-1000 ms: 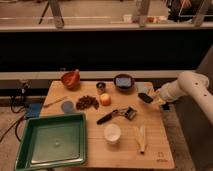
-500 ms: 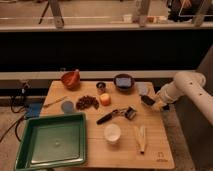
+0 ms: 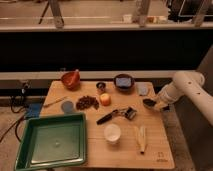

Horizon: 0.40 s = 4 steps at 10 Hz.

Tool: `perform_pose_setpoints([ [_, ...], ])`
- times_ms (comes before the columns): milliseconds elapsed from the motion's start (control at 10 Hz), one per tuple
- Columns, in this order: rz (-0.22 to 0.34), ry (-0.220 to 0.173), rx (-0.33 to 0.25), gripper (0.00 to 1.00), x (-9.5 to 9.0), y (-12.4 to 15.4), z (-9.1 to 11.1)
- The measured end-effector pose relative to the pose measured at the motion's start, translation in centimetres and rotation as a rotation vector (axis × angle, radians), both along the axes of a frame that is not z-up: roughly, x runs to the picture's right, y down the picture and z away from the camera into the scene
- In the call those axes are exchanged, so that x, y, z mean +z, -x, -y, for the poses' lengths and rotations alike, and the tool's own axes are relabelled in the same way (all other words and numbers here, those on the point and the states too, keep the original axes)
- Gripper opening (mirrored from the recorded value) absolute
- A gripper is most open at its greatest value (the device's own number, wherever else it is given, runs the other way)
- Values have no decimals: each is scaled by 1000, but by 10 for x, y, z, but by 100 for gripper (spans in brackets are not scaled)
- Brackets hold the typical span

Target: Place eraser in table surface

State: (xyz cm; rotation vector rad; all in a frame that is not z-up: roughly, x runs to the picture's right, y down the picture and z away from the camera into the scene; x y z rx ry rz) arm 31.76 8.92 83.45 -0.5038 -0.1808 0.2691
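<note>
The wooden table surface (image 3: 160,135) carries several small items. My gripper (image 3: 151,104) is at the end of the white arm that comes in from the right, low over the table's right edge, right of the black-handled brush (image 3: 117,115). A small dark block, the eraser (image 3: 148,103), sits at the gripper's tip and is no longer held. I cannot tell whether it touches the table.
A green tray (image 3: 50,142) stands at the front left. On the table are a red bowl (image 3: 71,79), a dark bowl (image 3: 123,81), a pale grey-blue patch (image 3: 143,89), an orange fruit (image 3: 105,99), a white cup (image 3: 112,133) and a pale yellow item (image 3: 141,138).
The gripper with the dark block has moved slightly down and towards the table's right edge. Nothing else on the table has moved.
</note>
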Motion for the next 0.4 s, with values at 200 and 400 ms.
perform_pose_setpoints([
  [200,24,8,26,80,1,1,1],
  [400,56,-3,43,80,1,6,5],
])
